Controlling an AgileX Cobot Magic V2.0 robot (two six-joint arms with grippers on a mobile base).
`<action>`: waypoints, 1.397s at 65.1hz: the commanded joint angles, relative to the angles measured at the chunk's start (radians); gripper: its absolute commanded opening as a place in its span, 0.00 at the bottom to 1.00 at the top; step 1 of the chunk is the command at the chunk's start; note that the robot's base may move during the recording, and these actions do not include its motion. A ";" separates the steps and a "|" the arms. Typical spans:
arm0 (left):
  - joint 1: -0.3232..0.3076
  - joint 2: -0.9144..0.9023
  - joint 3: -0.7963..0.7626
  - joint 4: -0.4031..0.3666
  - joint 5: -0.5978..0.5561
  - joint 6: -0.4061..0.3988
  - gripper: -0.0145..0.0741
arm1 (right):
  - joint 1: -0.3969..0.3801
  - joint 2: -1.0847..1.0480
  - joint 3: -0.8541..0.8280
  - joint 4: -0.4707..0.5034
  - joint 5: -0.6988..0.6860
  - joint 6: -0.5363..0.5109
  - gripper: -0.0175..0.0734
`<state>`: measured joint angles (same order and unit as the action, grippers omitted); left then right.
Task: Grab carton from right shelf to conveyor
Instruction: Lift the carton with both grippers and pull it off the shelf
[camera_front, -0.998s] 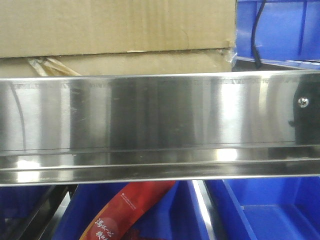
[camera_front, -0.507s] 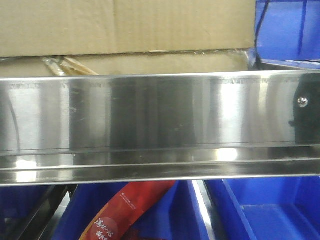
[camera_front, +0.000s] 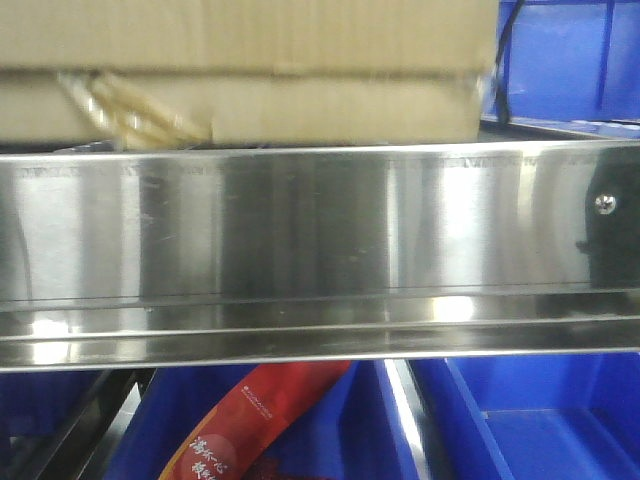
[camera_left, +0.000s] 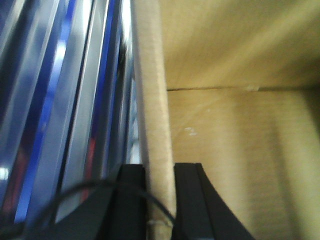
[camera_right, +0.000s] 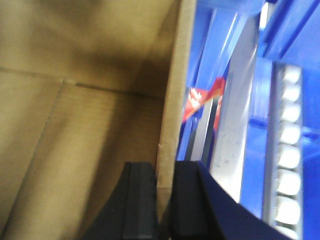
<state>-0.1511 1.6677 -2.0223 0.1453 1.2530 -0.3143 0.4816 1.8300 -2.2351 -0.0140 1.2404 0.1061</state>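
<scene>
The left gripper (camera_left: 159, 175) and right gripper (camera_right: 164, 170) each clamp a carton (camera_front: 250, 60) wall between closed fingers (camera_left: 131, 200), so I think lifting both evenly should clear the shelf rail (camera_front: 320, 220) below them.

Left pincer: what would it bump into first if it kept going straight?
Only more of the big brown cardboard carton: its wall sits between the left pincer's black fingers. Beyond that, depth is unclear.

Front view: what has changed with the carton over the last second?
The carton has shifted right and risen; its crease sits higher above the steel rail. The left gripper and right gripper each clamp a carton wall. Rail, blue bins and red packet unchanged.
</scene>
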 joint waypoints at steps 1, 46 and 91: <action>-0.025 -0.059 -0.040 -0.027 -0.032 0.000 0.14 | 0.000 -0.088 -0.007 -0.010 -0.019 -0.009 0.12; -0.302 -0.210 0.165 0.018 -0.032 -0.062 0.14 | 0.000 -0.504 0.454 -0.106 -0.019 0.001 0.12; -0.314 -0.207 0.165 0.068 -0.032 -0.062 0.14 | 0.000 -0.504 0.453 -0.106 -0.019 0.001 0.12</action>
<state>-0.4562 1.4773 -1.8529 0.2208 1.2574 -0.3842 0.4816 1.3395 -1.7821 -0.1226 1.2573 0.1276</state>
